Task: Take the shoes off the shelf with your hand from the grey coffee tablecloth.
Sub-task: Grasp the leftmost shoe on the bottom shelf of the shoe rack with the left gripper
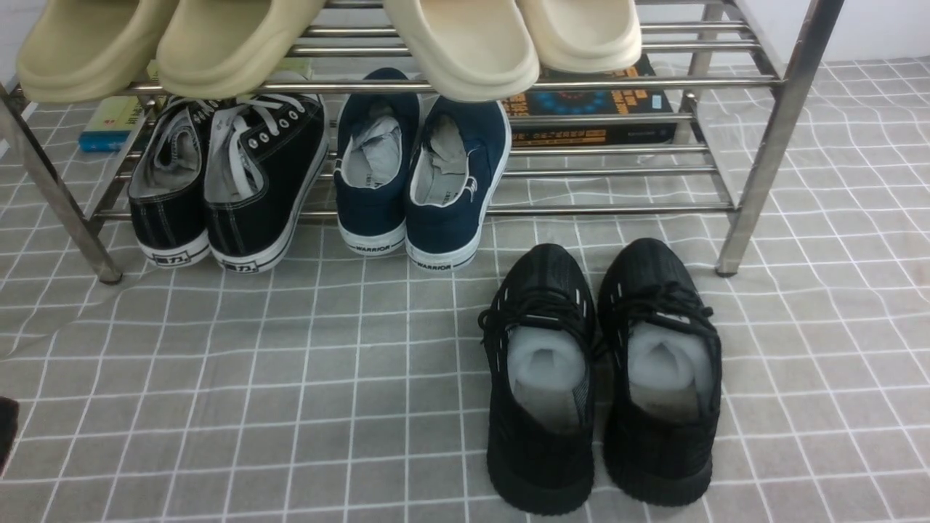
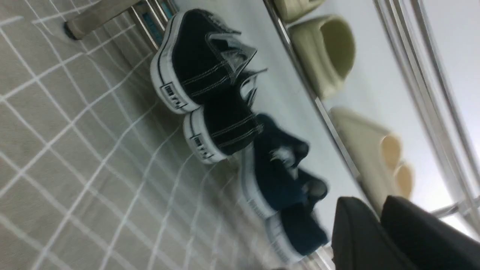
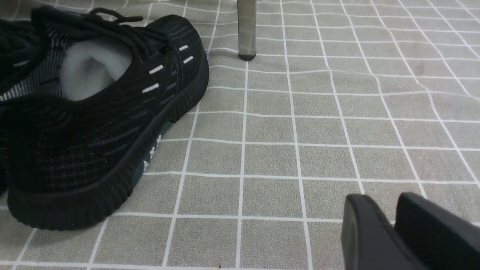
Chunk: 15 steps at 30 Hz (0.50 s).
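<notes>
Jaws of the left gripper point(image 2: 375, 206) and right gripper point(image 3: 392, 202) are observed partly open, with nothing clamped. The shoes point(image 1: 229, 189) are noted on the lowest tier of the shelf point(image 1: 617, 172), well ahead of the left jaws.

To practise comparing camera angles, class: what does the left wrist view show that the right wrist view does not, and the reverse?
Only the left wrist view: the black canvas sneakers with white soles, the navy slip-ons, beige slippers on an upper tier, and the left claw. Only the right wrist view: the all-black knit sneakers on the cloth and the right claw. Both: the grey grid tablecloth and part of the metal shelf.
</notes>
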{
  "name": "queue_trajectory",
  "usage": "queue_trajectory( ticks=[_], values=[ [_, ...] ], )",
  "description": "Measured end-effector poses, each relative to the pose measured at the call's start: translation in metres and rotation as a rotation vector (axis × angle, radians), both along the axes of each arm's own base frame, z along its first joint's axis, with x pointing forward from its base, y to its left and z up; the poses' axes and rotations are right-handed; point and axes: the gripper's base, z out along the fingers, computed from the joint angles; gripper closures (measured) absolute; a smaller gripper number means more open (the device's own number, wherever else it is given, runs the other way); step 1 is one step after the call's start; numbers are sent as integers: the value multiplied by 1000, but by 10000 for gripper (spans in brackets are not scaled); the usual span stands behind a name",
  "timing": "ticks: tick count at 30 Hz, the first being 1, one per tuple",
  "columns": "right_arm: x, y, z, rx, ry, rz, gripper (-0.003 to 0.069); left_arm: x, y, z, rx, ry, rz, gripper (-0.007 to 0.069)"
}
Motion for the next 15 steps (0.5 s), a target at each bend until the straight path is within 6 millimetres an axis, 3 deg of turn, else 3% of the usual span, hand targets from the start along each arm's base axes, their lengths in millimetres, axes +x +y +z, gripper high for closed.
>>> queue_trajectory(
  ticks=[2, 4, 7, 9, 11, 13, 15],
  values=[
    [0, 0, 0, 0, 0, 0, 507, 4, -2, 5, 55, 102, -33, 547],
    [0, 0, 0, 0, 0, 0, 501, 13, -8, 0, 165, 443, -154, 610],
    [0, 0, 0, 0, 0, 0, 498, 31, -7, 5, 266, 617, -225, 622],
    [0, 0, 0, 0, 0, 0, 497, 41, -5, 13, 303, 624, -221, 621],
    [0, 0, 0, 0, 0, 0, 493, 71, 2, 29, 368, 627, -173, 587],
    [0, 0, 0, 0, 0, 0, 491, 85, 4, 37, 383, 616, -148, 559],
    [0, 0, 0, 0, 0, 0, 489, 113, 8, 49, 384, 602, -101, 481]
  ],
)
